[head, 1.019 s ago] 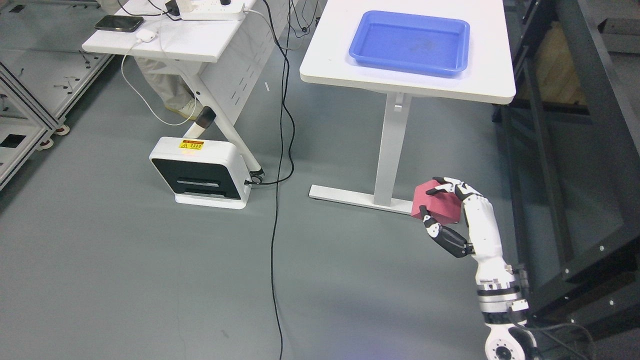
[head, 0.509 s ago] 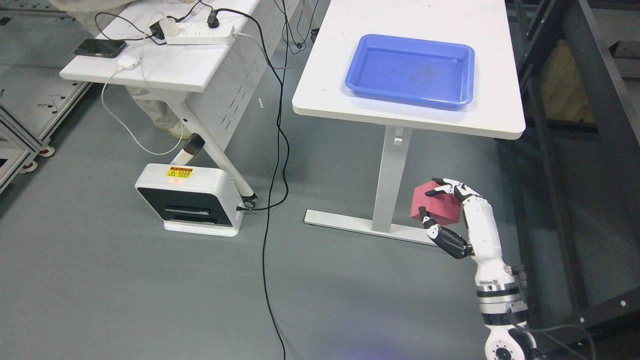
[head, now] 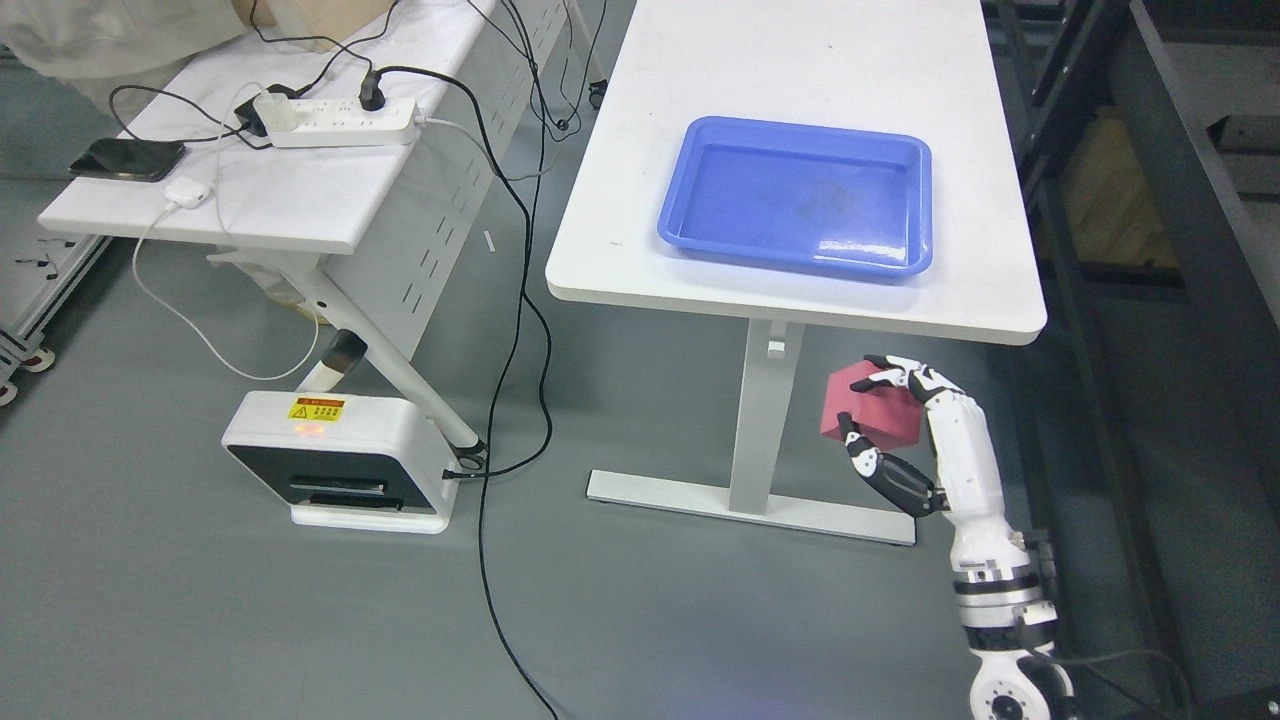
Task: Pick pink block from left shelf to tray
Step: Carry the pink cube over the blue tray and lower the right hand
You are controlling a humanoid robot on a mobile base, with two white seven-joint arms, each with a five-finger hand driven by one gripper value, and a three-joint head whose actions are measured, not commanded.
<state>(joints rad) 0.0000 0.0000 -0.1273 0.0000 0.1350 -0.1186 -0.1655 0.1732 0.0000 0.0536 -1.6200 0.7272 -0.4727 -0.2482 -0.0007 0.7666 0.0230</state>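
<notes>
My right hand (head: 882,408) rises from the lower right on a white forearm and is shut on the pink block (head: 872,408), thumb under its lower left corner and fingertips over its top. The block hangs below the front edge of the white table (head: 640,180), to the right of the table leg. The blue tray (head: 800,195) lies on that table, above the hand and slightly to its left, with nothing in it. My left arm does not show.
A second white table (head: 300,215) at the left holds a power strip (head: 335,118), a phone (head: 127,159) and a charger. A white box device (head: 335,460) sits on the grey floor, with black cables (head: 515,300) trailing past. A dark metal frame (head: 1200,230) stands at the right.
The whole picture has shifted: tables and floor device slid down the frame and the tray table looms larger, so the camera moved closer. The right hand keeps its hold on the pink block.
</notes>
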